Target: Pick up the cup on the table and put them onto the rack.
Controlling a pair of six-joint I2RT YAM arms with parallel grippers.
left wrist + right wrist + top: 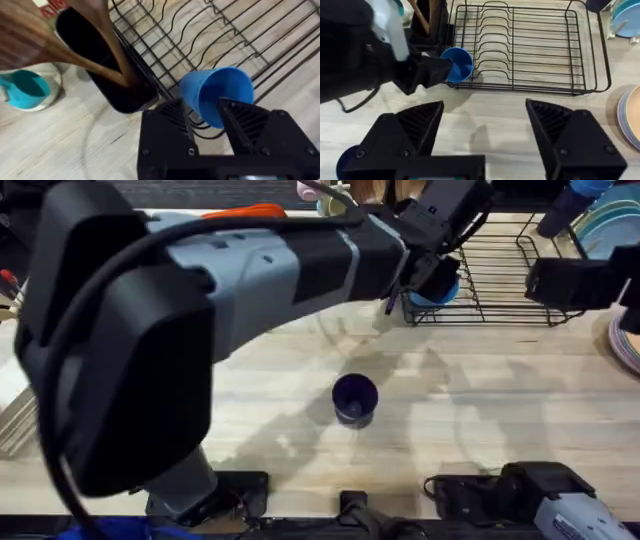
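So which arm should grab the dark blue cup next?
Probably the right. The right gripper is open and free, with the dark navy plastic tumbler nearby; the left gripper is holding the light blue plastic tumbler at the black wire rack.

You are looking at two plastic cups: one light blue cup (457, 64) and one dark navy cup (354, 398). There is one black wire rack (530, 50), one black utensil holder (107, 65) and one teal mug (25, 89). Two tools count: the left tool (207, 112) and the right tool (485, 125).
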